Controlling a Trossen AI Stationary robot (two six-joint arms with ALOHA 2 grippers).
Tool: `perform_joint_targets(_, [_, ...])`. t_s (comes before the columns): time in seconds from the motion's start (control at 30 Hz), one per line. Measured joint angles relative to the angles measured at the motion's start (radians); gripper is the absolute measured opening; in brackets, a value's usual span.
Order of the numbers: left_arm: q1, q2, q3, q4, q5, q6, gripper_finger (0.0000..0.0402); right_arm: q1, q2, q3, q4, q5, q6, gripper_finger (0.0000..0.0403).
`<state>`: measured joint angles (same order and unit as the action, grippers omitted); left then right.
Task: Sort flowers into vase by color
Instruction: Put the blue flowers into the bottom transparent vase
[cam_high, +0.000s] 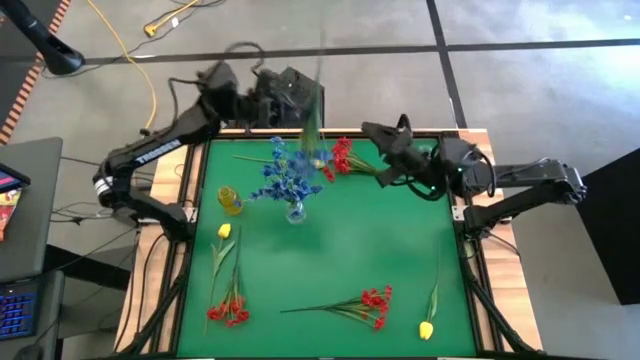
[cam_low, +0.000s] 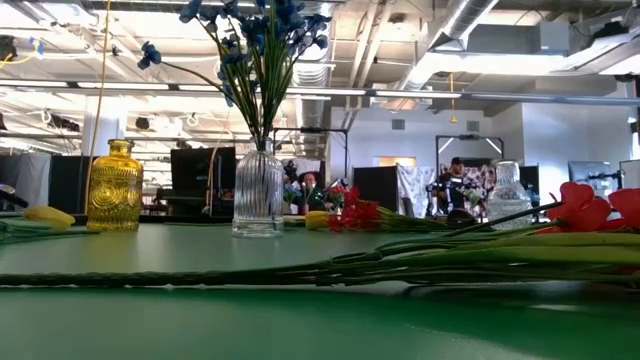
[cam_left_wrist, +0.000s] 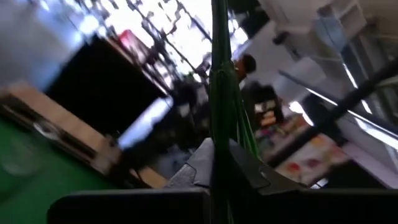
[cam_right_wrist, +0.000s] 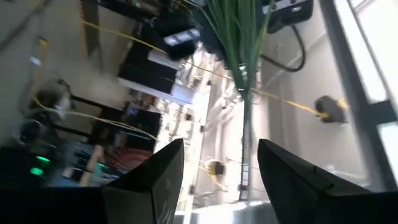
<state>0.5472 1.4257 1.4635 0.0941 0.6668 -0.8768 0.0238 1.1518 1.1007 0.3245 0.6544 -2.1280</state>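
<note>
My left gripper (cam_high: 303, 105) is shut on a thin green flower stem (cam_high: 317, 70) that stands up above the table's far edge; its blooms do not show clearly. A clear vase (cam_high: 295, 211) holds blue flowers (cam_high: 285, 172), and beside it on the left stands a yellow vase (cam_high: 230, 200). A red sprig (cam_high: 341, 155) lies on the mat at the far side. My right gripper (cam_high: 375, 152) hovers open above that sprig's stem, touching nothing. In the right wrist view, the held stem's leaves (cam_right_wrist: 239, 31) show beyond the open fingers. My left gripper pinches the green stem (cam_left_wrist: 219, 134) between its two fingers, which lie across it. The stem runs on straight past the fingertips (cam_left_wrist: 249, 165) and is lifted clear of the table. Which end of the stem the fingers are near does not show.
On the near half of the mat lie loose flowers: a yellow bud (cam_high: 224, 231) and a red sprig (cam_high: 230, 312) at the left, another red sprig (cam_high: 375, 298) in the middle, a yellow bud (cam_high: 427, 328) at the right. People show in the room behind.
</note>
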Motion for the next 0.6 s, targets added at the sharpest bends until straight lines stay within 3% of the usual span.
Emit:
perform_joint_targets(0.2, [-0.069, 0.037, -0.001, -0.001, -0.008, -0.044, 0.0006, 0.001, 0.015, 0.000, 0.114, -0.009, -0.149, 0.0230])
perform_joint_targets(0.5, [-0.100, 0.047, 0.000, -0.005, -0.052, -0.052, 0.0006, -0.101, 0.055, 0.000, 0.136, -0.236, -0.252, 0.0230])
perform_joint_targets(0.6, [-0.108, 0.050, 0.000, -0.020, -0.055, -0.041, 0.0006, -0.126, 0.092, 0.000, 0.169, -0.259, -0.252, 0.0230])
